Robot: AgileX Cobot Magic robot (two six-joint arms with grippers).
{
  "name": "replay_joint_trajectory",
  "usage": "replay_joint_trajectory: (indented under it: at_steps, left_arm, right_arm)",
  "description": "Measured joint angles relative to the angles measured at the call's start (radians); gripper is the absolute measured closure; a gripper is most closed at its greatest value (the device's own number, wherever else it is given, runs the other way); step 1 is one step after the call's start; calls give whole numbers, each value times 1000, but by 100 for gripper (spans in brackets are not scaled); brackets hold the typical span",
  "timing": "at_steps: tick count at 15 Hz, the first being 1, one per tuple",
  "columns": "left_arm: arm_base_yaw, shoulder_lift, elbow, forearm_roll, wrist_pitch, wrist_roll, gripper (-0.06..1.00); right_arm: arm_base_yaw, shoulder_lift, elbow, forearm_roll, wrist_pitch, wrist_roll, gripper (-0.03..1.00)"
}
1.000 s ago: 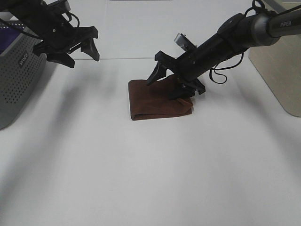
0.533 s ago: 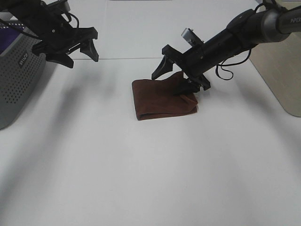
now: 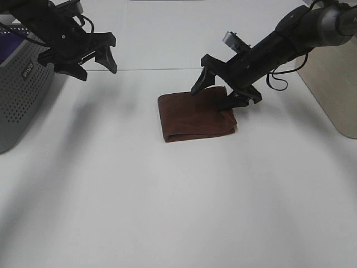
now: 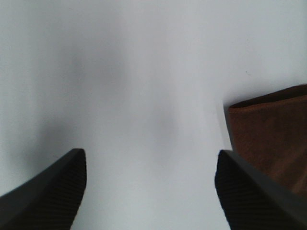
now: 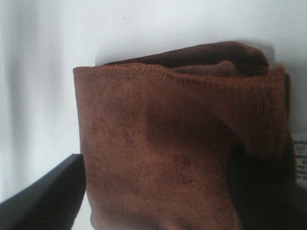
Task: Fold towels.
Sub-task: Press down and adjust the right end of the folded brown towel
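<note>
The towel (image 3: 192, 118) is a reddish-brown cloth lying folded in a rough rectangle in the middle of the white table. My right gripper (image 3: 216, 96) hovers open over the towel's back right part, its lower finger close to the right edge. In the right wrist view the towel (image 5: 168, 143) fills the space between the wide-spread fingers (image 5: 43, 199). My left gripper (image 3: 96, 70) hangs open in the air at the back left, well away from the cloth. Its wrist view shows bare table between the fingertips (image 4: 50, 191), with the towel's edge (image 4: 273, 129) off to one side.
A grey perforated basket (image 3: 22, 95) holding a purple cloth (image 3: 8, 49) stands at the left edge, just beyond my left gripper. A beige surface (image 3: 332, 84) borders the table at the right. A seam (image 3: 150, 69) crosses the table behind the towel.
My right gripper has drawn back to the right and slightly up. The towel slid a little right with it and its raised corner has settled. The left arm has stayed still.
</note>
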Motion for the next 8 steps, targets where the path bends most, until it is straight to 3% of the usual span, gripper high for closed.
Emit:
replay_joint_trajectory:
  at_steps: [8]
  left_arm:
    - [0, 0, 0, 4, 1, 0, 23]
  right_arm:
    - [-52, -5, 0, -37, -52, 21, 20]
